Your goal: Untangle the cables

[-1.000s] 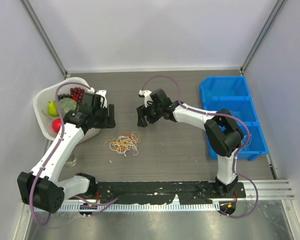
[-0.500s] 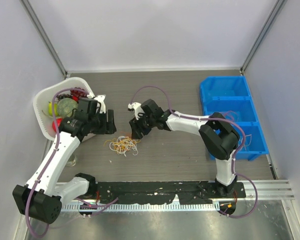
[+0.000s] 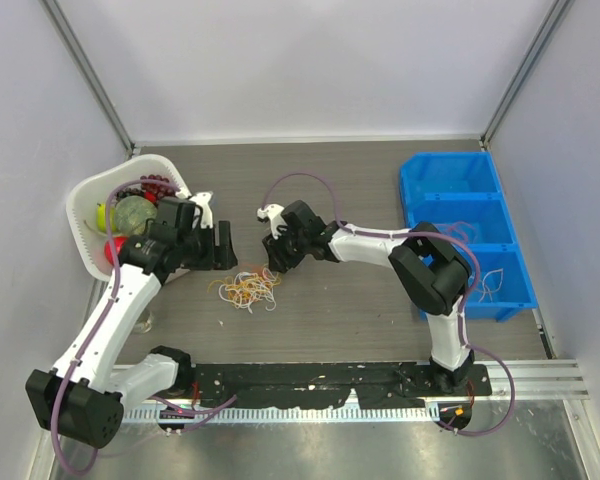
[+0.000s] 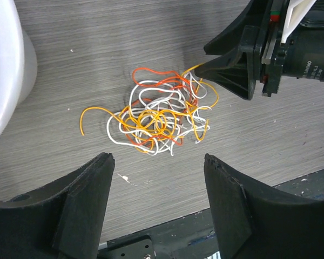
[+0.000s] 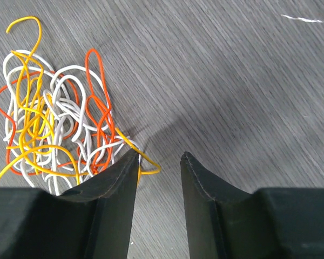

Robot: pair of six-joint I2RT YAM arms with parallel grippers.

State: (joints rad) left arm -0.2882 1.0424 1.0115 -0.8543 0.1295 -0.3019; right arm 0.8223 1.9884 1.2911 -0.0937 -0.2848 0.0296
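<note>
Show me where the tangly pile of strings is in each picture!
Top view: the cables lie a bit left of and below the middle.
Left wrist view: the cables fill the centre.
Right wrist view: the cables are on the left side.
Shared landmark: the right tool, at the pile's edge in every view.
</note>
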